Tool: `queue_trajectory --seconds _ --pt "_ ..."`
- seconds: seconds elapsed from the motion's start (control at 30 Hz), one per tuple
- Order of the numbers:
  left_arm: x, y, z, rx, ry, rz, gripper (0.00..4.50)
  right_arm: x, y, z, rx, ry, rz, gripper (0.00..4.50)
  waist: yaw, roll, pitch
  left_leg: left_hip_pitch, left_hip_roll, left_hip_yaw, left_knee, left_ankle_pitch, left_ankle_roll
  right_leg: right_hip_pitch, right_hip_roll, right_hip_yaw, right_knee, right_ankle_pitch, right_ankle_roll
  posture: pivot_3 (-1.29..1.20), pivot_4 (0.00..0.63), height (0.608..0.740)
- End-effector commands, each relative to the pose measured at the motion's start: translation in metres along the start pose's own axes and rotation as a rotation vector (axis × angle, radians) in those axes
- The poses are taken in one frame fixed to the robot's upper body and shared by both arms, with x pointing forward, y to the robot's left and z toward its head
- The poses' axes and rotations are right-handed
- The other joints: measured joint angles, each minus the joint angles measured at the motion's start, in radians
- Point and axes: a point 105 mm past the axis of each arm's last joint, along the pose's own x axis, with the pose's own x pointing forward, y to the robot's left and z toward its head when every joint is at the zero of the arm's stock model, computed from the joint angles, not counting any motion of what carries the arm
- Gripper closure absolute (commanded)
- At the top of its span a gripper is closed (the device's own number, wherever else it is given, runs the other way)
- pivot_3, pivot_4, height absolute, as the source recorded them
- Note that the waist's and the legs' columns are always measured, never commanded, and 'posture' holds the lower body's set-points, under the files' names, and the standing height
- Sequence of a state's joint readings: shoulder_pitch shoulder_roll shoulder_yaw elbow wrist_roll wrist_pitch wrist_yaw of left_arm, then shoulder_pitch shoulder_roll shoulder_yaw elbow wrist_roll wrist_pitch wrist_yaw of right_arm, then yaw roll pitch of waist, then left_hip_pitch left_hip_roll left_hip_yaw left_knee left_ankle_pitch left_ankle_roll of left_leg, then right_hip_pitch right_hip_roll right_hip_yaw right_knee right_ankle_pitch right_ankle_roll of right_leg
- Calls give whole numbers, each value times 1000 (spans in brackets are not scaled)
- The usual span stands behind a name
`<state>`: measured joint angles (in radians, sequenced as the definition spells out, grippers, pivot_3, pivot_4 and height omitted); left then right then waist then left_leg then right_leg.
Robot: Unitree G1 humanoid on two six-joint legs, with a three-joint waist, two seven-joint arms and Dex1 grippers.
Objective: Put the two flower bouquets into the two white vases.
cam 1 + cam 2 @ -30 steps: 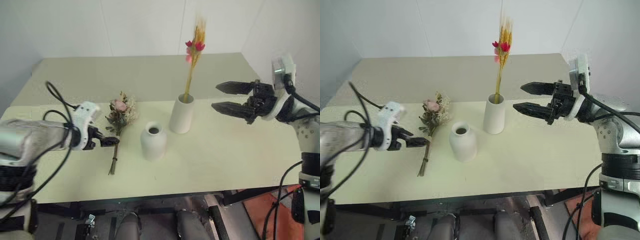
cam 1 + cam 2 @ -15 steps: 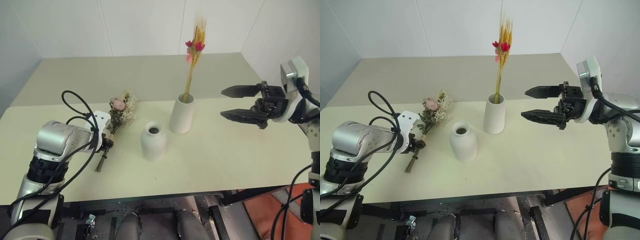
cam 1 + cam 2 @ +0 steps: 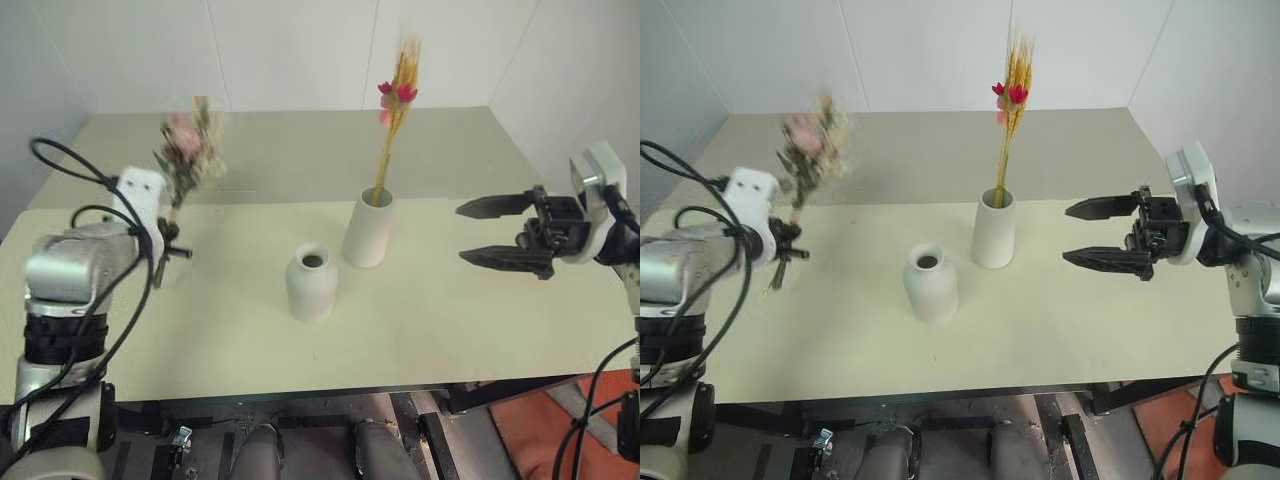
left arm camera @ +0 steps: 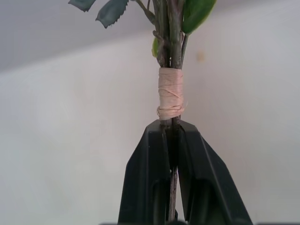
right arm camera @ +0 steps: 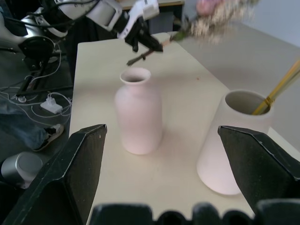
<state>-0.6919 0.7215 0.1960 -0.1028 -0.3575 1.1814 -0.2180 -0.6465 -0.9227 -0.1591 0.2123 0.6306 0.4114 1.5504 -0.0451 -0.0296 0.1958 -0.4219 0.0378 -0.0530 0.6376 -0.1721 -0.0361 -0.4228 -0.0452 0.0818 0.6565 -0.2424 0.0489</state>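
My left gripper (image 3: 168, 241) is shut on the stems of the bushy bouquet with the pink rose (image 3: 187, 146), which it holds at a slant above the table's left side. In the left wrist view its fingers (image 4: 145, 187) clamp the stems just below a band of tape (image 4: 169, 93). The short rounded white vase (image 3: 311, 281) stands mid-table with nothing in its neck. Behind it to the right, the taller white vase (image 3: 368, 228) holds the slim yellow bouquet with red blossoms (image 3: 397, 95). My right gripper (image 3: 495, 233) hangs open to the right of both vases, holding nothing.
The pale table (image 3: 450, 320) reaches back to white walls. Dark cables (image 3: 70, 165) loop around my left arm. Below the table's front edge lie a dark frame and floor clutter (image 3: 180, 435).
My left gripper closed on the bushy bouquet's stems and lifted it off the table, swinging it up and left at a slant. My right gripper drew back to the right, still open.
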Motion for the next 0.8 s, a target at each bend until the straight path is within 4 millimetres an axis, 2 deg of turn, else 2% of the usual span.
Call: queue_trajectory --seconds 0.03,0.17,0.27,0.33,0.43,0.53,0.8 --pt "-33 -14 74 -51 -388 -143 4482 -8 6 0 -40 21 51 0 2 0 0 0 0 0 0 0 0 0 0 0 0 0 0 0 150 740" --pt "-65 -40 112 -134 -599 -377 4482 -11 8 -4 -35 23 58 0 5 0 0 0 0 0 1 0 0 1 0 0 0 0 1 0 150 740" --pt "-93 -66 129 -195 -679 -648 4482 -12 8 -5 -36 26 61 0 3 0 0 0 0 0 2 0 0 1 0 0 0 0 1 0 150 740" --pt "-111 -83 133 -196 -715 -814 4482 -11 8 -6 -37 27 61 0 0 0 0 0 0 0 2 0 0 1 0 0 0 0 2 0 150 740" --pt "-124 -108 126 -192 -709 -997 4482 -10 8 -6 -43 21 62 0 -3 0 0 1 0 0 2 0 0 2 0 1 1 0 2 0 150 740" --pt "-123 -131 114 -163 -654 -1084 4482 -9 8 -6 -49 19 63 0 -2 0 0 1 0 0 2 0 0 2 0 1 1 0 2 0 150 740" --pt "-119 -152 95 -97 -672 -1176 4482 -11 10 -3 -56 15 62 0 -1 0 0 1 -1 0 3 0 0 2 0 2 1 0 2 0 150 740"
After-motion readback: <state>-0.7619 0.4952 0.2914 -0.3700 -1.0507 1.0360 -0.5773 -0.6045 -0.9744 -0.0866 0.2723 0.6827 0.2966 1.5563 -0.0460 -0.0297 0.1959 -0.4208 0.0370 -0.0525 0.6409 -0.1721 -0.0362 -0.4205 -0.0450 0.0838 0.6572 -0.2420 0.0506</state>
